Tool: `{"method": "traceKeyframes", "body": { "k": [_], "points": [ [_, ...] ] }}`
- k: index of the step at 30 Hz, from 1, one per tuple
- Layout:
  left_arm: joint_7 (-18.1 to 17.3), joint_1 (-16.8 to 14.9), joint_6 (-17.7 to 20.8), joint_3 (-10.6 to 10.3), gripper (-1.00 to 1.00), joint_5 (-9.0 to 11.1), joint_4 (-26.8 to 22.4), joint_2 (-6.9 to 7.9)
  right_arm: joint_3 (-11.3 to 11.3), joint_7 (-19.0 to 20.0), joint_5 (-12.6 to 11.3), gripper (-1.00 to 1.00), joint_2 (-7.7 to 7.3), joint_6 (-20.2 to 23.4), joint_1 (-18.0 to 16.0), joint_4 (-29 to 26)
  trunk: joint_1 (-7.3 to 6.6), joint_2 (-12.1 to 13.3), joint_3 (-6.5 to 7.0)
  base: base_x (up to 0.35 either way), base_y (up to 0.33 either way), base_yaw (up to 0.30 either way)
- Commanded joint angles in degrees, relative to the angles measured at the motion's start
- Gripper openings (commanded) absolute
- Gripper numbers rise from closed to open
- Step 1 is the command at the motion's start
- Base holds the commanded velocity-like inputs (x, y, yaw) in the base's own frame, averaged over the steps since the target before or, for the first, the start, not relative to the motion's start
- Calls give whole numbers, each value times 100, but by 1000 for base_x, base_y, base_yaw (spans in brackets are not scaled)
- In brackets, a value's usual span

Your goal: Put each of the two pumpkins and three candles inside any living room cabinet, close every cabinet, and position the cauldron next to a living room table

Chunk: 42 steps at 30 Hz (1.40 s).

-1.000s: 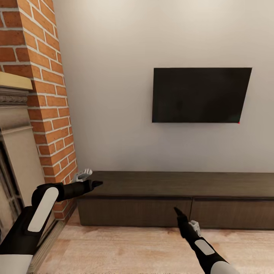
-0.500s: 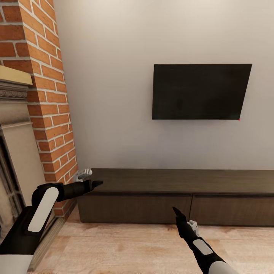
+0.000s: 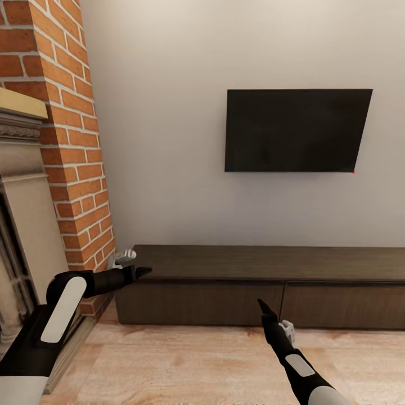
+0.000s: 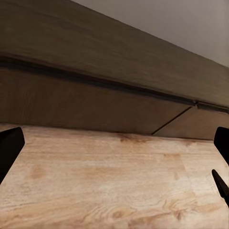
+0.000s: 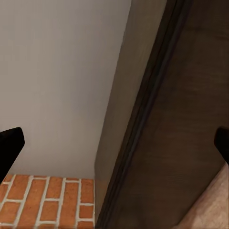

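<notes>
Head view: the cabinet (image 3: 270,287) runs from 8 to 4 o'clock under the TV (image 3: 298,130), both fronts shut, with the brick chimney (image 3: 67,140) at 9. Left gripper (image 3: 143,272) hovers at its left end and right gripper (image 3: 261,305) before its middle, both spread and empty. Pushing in this close risks a fingertip knocking a front, with no handle to grab.

Head view: high, facing forward and slightly down at the cabinet (image 3: 270,287) against the wall (image 3: 169,140), from some way back. Left wrist view: low, near, looking across floor (image 4: 109,186) at cabinet fronts. Right wrist view: close, rolled sideways, sharing cabinet, wall and brick column (image 5: 47,200).
</notes>
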Motion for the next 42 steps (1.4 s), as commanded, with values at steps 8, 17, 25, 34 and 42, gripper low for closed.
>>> {"method": "traceKeyframes", "body": {
  "k": [8,17,25,34,42],
  "points": [
    [55,-4,17,-1,100,53,-3,2,9,69,-47,100,11,34,-3,-16,175,-325,-151,0,0,0],
    [55,-4,17,-6,100,49,-6,-16,-44,77,-69,100,-12,101,-3,-5,373,-686,-312,0,0,0],
    [55,-4,17,-7,100,51,-6,-34,-51,110,-68,100,-22,112,3,-6,432,-773,-481,0,0,0],
    [41,-4,17,-2,100,52,-12,-15,-49,146,-70,100,-13,116,5,-5,434,-774,-503,0,0,0],
    [44,-4,17,1,100,52,-9,3,-49,148,-70,100,-14,116,5,-4,434,-774,-503,120,0,0]
  ]
}}
